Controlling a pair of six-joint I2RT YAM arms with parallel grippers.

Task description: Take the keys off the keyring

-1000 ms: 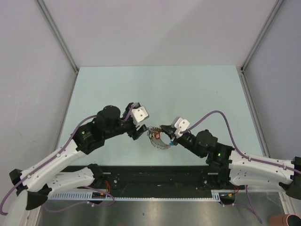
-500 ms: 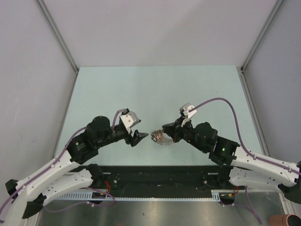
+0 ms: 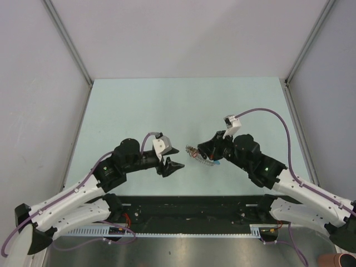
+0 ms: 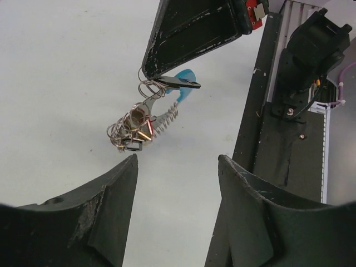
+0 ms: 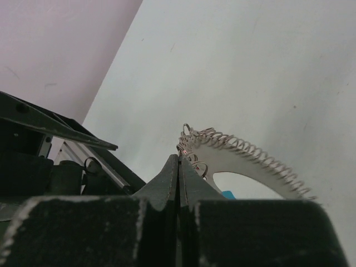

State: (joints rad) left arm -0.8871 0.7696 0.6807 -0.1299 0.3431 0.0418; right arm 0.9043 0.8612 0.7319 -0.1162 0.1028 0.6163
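I'm looking down on a pale mint-green table (image 3: 139, 100) with a matte, even top. Grey walls (image 3: 183, 33) close it in at 9, 12 and 3 o'clock, and an aluminium post (image 3: 69, 47) runs up from the corner at 10 o'clock. Along the 6 o'clock edge lies a black rail (image 3: 189, 208), and just outside it a white slotted cable duct (image 3: 167, 231). The keyring (image 3: 203, 157) is slightly toward 4 o'clock from the table's middle. Its lower end hangs clear of the top. In the right wrist view the surface carries a few tiny dark specks (image 5: 295, 107).
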